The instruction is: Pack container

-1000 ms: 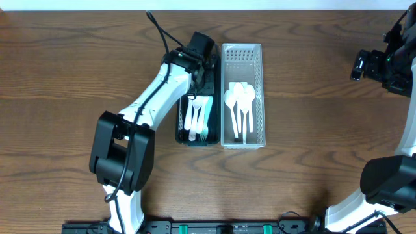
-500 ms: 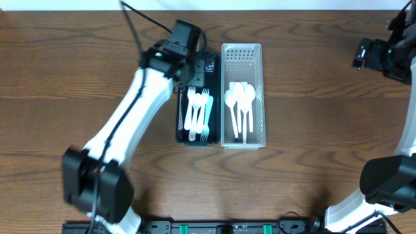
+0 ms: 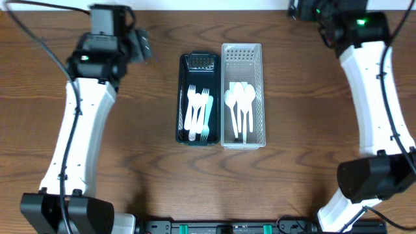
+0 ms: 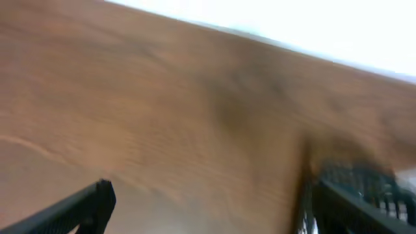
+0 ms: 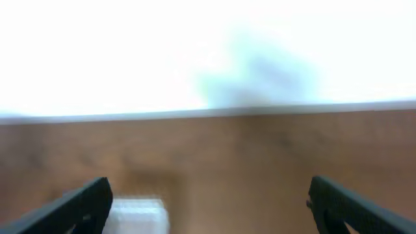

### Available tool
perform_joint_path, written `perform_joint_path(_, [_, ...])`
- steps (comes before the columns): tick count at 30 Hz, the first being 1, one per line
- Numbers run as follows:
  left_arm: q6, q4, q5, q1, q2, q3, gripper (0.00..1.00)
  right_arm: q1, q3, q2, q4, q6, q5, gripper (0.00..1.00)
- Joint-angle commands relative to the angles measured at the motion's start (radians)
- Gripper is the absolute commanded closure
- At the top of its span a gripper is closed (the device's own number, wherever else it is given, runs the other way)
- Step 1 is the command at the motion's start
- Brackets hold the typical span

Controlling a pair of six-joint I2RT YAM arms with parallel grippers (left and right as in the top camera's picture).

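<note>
A black container (image 3: pixel 183 123) in the table's middle holds several white forks (image 3: pixel 195 109) and one pale teal one. Touching its right side, a clear container (image 3: pixel 242 54) holds several white spoons (image 3: pixel 238 101). My left gripper (image 3: pixel 141 47) hovers to the upper left of the black container, open and empty. The blurred left wrist view shows bare wood between its fingertips (image 4: pixel 88 207), with the black container (image 4: pixel 367 184) at the right. My right gripper (image 3: pixel 298 8) is at the table's back edge, open and empty; the clear container (image 5: pixel 138 214) shows low in its view.
The dark wooden table (image 3: pixel 312 130) carries only the two containers. Its back edge (image 5: pixel 260 112) meets a white surface just beyond the right gripper. Both arms reach in from the front corners along the left and right sides.
My left gripper has opened, lifted off the black container and swung to the upper left. My right arm has swung from the right edge to the back edge, to the upper right of the clear container.
</note>
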Motion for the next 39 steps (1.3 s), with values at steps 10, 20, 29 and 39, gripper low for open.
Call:
perform_joint_path(10, [0.303, 0.294, -0.03, 0.134, 0.011, -0.008, 0.02, -0.024, -0.002, 0.11, 0.027, -0.048, 0.133, 0.01])
perform_joint_path(20, [0.26, 0.38, 0.106, 0.125, -0.145, -0.265, 0.02, -0.158, -0.304, -0.146, 0.05, 0.079, 0.132, 0.01])
perform_joint_path(29, [0.261, 0.703, 0.162, 0.119, -0.429, -0.804, 0.02, -0.179, -1.152, -0.706, 0.643, 0.077, 0.137, 0.01])
perform_joint_path(39, [0.287, 0.829, 0.158, 0.061, -0.819, -1.216, 0.02, -0.176, -1.656, -1.008, 1.013, -0.028, 0.141, 0.01])
